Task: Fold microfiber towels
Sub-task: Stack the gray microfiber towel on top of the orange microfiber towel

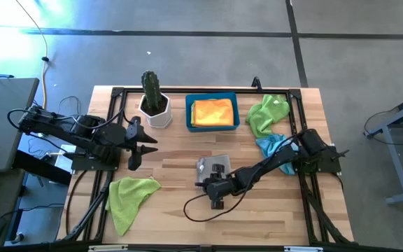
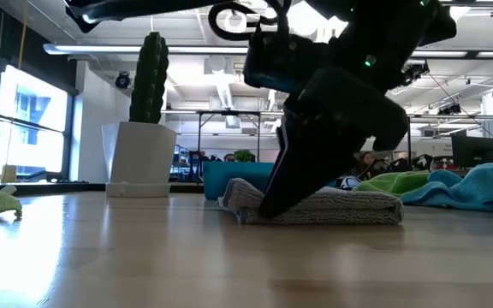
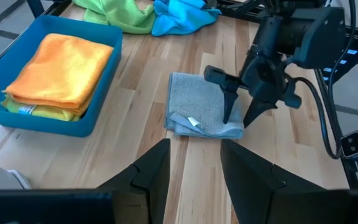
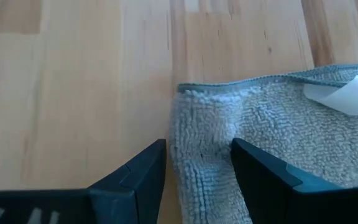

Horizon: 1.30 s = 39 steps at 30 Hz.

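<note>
An open-plan lab w/ strip lights sits behind a pale butcher-block wooden tabletop (image 1: pixel 173 203). At its far edge a blue plastic bin (image 1: pixel 189 119) already holds a folded orange microfiber towel (image 1: pixel 212 112) atop a folded yellow one (image 3: pixel 36 112); a tall cactus in a white pot (image 1: pixel 154 98) stands just beside the bin. Mid-table lies a grey microfiber towel (image 3: pixel 201 109), folded into a thick rectangle w/ its white care tag (image 4: pixel 344 96) showing. Not yet folded, by the look of it: a lime green towel (image 1: pixel 128 196) crumpled near the front left, plus a second lime green towel (image 1: pixel 268 112) and a light blue towel (image 1: pixel 271 145) heaped at the right. So roughly half the job appears done. The right gripper (image 4: pixel 197 168) is down at the grey towel's front corner, fingers apart and straddling its edge, tips touching or just above the pile, nothing clamped. The left gripper (image 3: pixel 194 165) hangs near the cactus, fingers apart and empty.
</note>
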{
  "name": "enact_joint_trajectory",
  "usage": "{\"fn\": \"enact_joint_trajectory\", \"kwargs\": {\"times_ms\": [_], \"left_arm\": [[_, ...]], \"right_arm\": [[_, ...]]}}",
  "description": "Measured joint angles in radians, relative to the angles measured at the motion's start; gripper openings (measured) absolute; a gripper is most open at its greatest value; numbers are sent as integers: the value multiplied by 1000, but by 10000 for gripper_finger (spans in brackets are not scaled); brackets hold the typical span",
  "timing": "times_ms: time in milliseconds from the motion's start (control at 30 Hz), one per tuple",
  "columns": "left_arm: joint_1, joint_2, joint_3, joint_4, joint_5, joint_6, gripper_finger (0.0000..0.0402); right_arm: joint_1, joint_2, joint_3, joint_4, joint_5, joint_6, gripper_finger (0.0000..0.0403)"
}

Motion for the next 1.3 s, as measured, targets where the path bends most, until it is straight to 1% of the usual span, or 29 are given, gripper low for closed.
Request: {"fn": "enact_joint_trajectory", "kwargs": {"times_ms": [100,167,267,367,500,533,567,700,833,1033,1167,1300], "left_arm": [[0,0,0,0,-6,0,131],[0,0,0,0,-19,0,131],[0,0,0,0,-37,0,131],[0,0,0,-4,-57,0,131],[0,0,0,-20,-75,0,131],[0,0,0,-21,-76,0,131],[0,0,0,-23,-76,0,131],[0,0,0,-23,-76,0,131],[0,0,0,-23,-76,0,131],[0,0,0,-23,-76,50,131],[0,0,0,-23,-76,53,131],[0,0,0,-35,-86,83,131]], "right_arm": [[0,15,-2,-7,9,11,176],[1,24,-1,-14,16,55,174],[1,31,0,-19,21,102,154],[3,33,0,-28,37,132,112],[2,34,-1,-38,56,184,32],[2,34,-1,-40,57,196,17],[2,35,-1,-40,57,211,10],[-2,24,-3,-39,50,351,14],[-22,-26,-10,-66,-27,448,5],[-69,-156,-8,-57,-104,474,3],[-109,-259,-8,-92,-111,475,2],[-169,-361,-8,-172,-101,499,1]]}}
